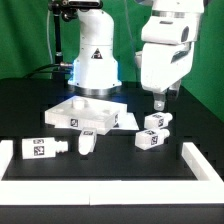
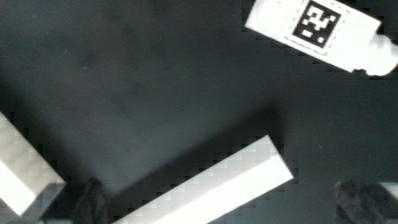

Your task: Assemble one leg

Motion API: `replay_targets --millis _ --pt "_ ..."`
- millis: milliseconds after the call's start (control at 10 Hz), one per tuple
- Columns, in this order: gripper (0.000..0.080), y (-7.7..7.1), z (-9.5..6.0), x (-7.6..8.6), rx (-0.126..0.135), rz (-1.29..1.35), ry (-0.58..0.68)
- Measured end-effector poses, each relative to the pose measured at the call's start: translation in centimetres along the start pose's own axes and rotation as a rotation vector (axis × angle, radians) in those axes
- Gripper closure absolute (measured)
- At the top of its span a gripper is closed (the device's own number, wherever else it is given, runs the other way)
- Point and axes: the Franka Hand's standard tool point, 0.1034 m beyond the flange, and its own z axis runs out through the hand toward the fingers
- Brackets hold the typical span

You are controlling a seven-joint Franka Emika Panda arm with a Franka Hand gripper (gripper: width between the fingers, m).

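Hovering over the black table on the exterior view's right, the gripper has its jaws spread wide and holds nothing; the wrist view shows the fingertips far apart with dark table and a piece of white rail between them. The white square panel lies flat mid-table. The leg lies just below the gripper, not touching it, with another leg beside it. Two more legs lie near the white rail along the front.

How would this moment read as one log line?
gripper open, empty | above table near leg | leg loose | panel flat
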Motion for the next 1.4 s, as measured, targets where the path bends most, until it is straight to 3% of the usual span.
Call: replay_targets --millis 500,700,800,1000,1400 --pt "0.015 0.1 0.0 -0.2 0.0 0.012 0.001" --pt "0.015 -0.4 0.0 -2.0 -0.01 0.184 0.014" --pt "0.015 -0.5 0.6 -2.3 0.004 0.282 0.031" --pt "0.015 0.6 0.5 -3.0 0.075 0.443 0.06" --pt "0.015 0.7 0.3 -3.0 0.079 0.519 0.054"
